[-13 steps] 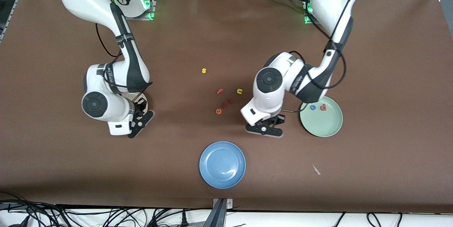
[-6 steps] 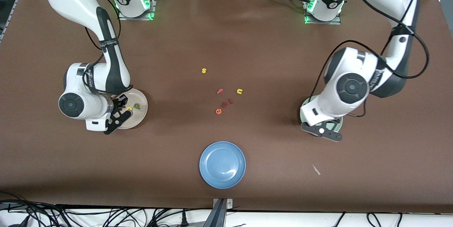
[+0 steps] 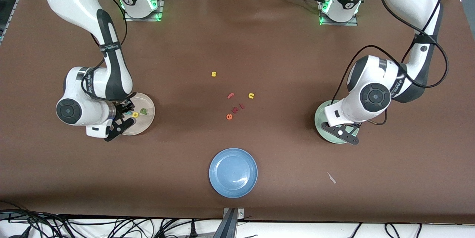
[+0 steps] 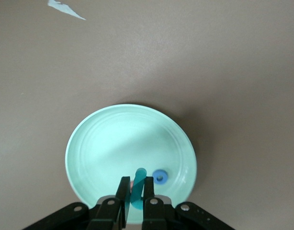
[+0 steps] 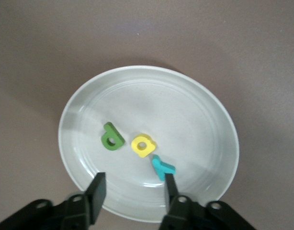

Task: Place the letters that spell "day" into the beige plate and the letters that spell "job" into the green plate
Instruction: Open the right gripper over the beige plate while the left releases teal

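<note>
Right gripper (image 5: 132,191) hangs over the beige plate (image 5: 204,110), fingers spread wide and empty. Green letter (image 5: 112,137), yellow letter (image 5: 142,144) and teal "y" (image 5: 162,167) lie in it. Left gripper (image 4: 136,189), over the green plate (image 4: 104,139), pinches the teal "j" (image 4: 138,189); blue ring (image 4: 160,177) lies in the plate.

yellow letter "s" (image 3: 213,74), yellow "u" (image 3: 251,96), orange "e" (image 3: 229,116)

Your left gripper (image 4: 135,191) hovering low with jaws shut on the teal "j" (image 4: 138,187), your right gripper (image 5: 132,189) hovering, jaws apart
</note>
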### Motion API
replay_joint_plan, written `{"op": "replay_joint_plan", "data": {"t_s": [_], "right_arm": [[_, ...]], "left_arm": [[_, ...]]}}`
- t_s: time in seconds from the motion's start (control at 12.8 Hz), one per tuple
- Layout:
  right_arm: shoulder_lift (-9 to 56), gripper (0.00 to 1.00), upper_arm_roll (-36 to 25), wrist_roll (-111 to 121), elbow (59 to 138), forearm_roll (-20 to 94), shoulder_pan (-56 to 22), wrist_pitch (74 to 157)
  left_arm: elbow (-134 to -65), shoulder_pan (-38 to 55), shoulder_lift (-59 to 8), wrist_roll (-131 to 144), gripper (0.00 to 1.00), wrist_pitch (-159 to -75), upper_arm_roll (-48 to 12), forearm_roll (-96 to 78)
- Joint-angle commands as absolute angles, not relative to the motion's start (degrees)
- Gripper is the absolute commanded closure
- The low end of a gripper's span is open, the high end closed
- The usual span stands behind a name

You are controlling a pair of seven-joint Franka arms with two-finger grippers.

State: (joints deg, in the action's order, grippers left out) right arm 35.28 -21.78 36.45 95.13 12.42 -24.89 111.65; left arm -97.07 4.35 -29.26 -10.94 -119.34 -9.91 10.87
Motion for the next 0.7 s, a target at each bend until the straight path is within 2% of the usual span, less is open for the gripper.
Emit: {"op": "replay_joint_plan", "data": {"t_s": [0.0,0.16,0.31,0.63], "right_arm": [[34.5,0.00,-21.4,31.1,92.6,14.7,-25.0,106.8],[34.6,0.00,-21.4,28.7,90.5,15.9,-25.0,105.5],[34.6,0.00,-21.3,28.4,88.1,16.0,-25.2,103.7],[34.5,0.00,-21.4,28.3,86.9,16.0,-25.9,101.7]], "left_arm": [[-109.0,2.3,-24.9,-14.1,1.00,-129.8,-10.5,10.4],[-114.5,0.3,-25.0,-14.2,1.00,-136.9,-10.5,14.6],[-119.8,-1.6,-26.7,-14.2,1.00,-147.7,-10.5,16.3],[-119.9,-1.8,-28.5,-14.3,1.00,-151.3,-10.5,20.7]]}}
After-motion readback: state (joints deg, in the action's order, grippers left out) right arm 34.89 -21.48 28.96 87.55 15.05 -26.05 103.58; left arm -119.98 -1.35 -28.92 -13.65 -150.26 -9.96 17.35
